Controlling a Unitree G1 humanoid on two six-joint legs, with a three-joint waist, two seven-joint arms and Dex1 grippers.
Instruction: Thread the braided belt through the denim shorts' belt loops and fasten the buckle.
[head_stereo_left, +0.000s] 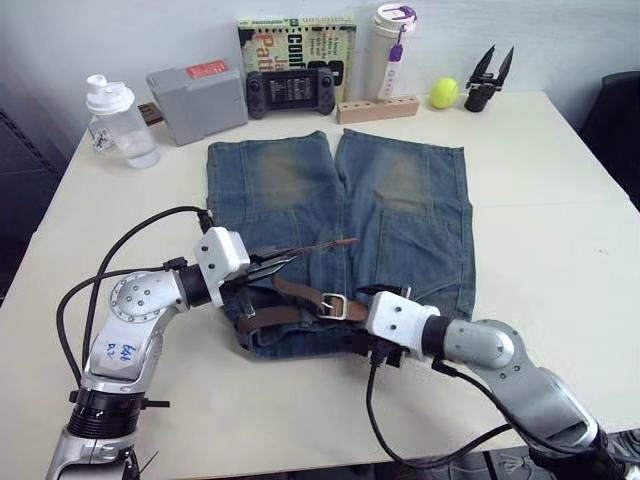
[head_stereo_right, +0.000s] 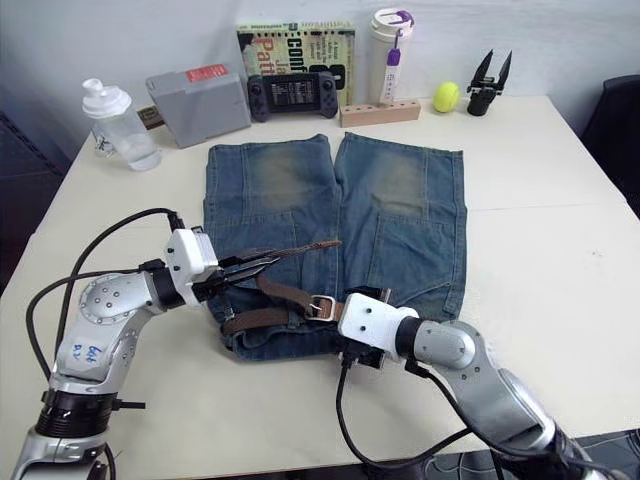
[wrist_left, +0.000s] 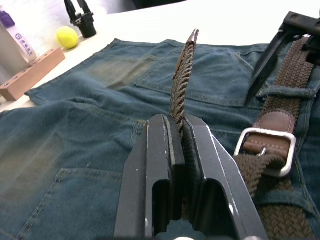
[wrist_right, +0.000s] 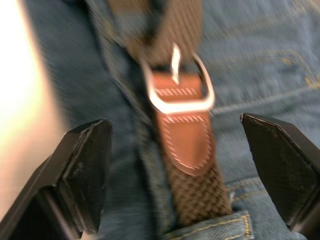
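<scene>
**Left hand pinches the belt's free end above the shorts; right hand spread over the buckle**

The denim shorts (head_stereo_left: 340, 235) lie flat on the pale desk (head_stereo_left: 560, 250), legs pointing to the far edge, waistband nearest the robot. The braided belt (head_stereo_left: 275, 315) runs along the waistband; in the left wrist view it passes under a belt loop (wrist_left: 280, 91) beyond the buckle. The buckle (head_stereo_left: 333, 306) lies near the middle of the waistband, its silver frame joined to a brown leather tab, with woven strap passing through the frame.

The left hand (wrist_left: 177, 132) has its two black fingers pressed together on the belt's free end, which stands out past the fingertips above the denim and ends in a narrow tip (wrist_left: 192, 36). In the head views that strap shows as a thin line reaching across the shorts.

The right hand (wrist_right: 175, 145) is spread wide, one finger on each side of the buckle, gripping nothing; whether the fingertips touch the cloth cannot be told.

Along the desk's far edge stand a clear shaker bottle (head_stereo_left: 118, 124) with a white cap, a grey box (head_stereo_left: 197, 102) bearing a red label too small to read, and a dark handheld game console (head_stereo_left: 291, 92). Behind the console stands a book (head_stereo_left: 296, 45), its large cover letters partly hidden. Beside it are a wooden block (head_stereo_left: 377, 108) with holes, a white tumbler (head_stereo_left: 392, 50) with purple trim, a yellow ball (head_stereo_left: 444, 93) and a spare black gripper (head_stereo_left: 489, 78). Blue handwriting on the left arm's white casing (head_stereo_left: 118, 350) is not legible.
</scene>
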